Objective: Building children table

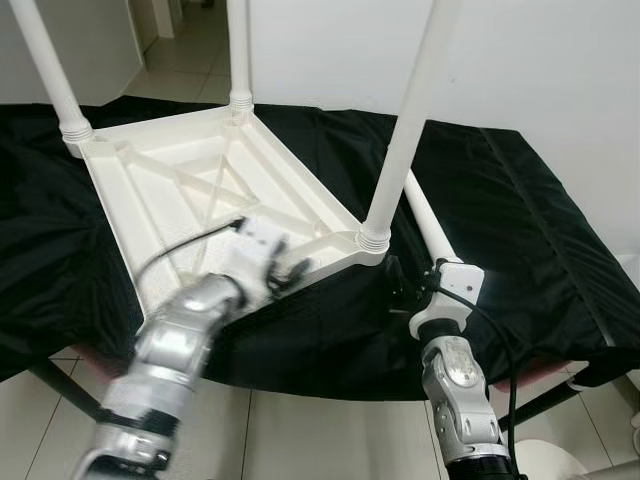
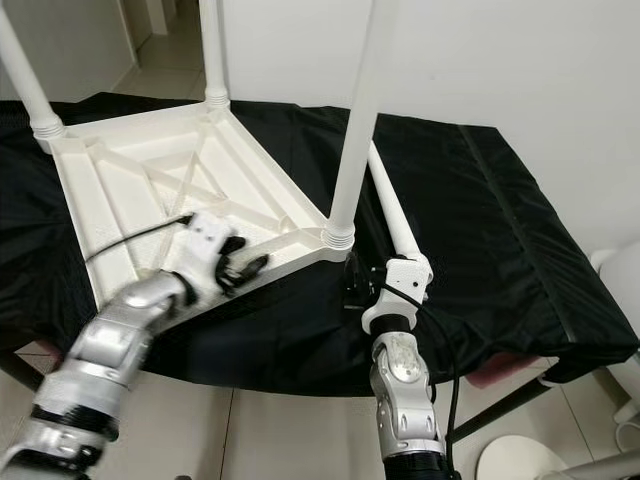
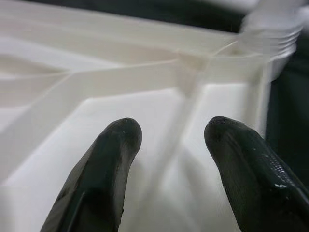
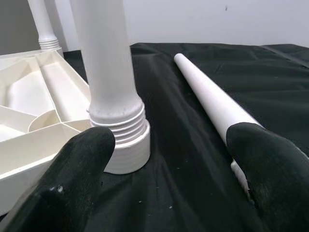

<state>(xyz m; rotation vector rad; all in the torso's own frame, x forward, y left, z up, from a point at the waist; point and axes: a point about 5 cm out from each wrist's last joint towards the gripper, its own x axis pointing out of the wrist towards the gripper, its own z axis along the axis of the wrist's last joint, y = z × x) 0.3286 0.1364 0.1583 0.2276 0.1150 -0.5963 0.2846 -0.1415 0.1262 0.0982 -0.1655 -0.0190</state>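
A white plastic table top (image 1: 190,190) lies upside down on a black cloth (image 1: 520,230). Three white legs stand screwed into its corners: the near right leg (image 1: 405,140), the far leg (image 1: 238,50) and the left leg (image 1: 45,65). A loose white leg (image 1: 425,215) lies on the cloth to the right of the top. My left gripper (image 1: 285,275) is open over the top's near rim, its fingers (image 3: 104,169) above the ribbed underside. My right gripper (image 1: 405,290) is open at the loose leg's near end, which lies beside one finger (image 4: 265,164). My left arm hides the top's near left corner.
The cloth-covered work table ends just in front of me, with tiled floor (image 1: 300,430) below. A white wall (image 1: 540,60) stands behind it, and a doorway (image 1: 180,40) opens at the far left. A round white object (image 2: 530,455) sits on the floor at the right.
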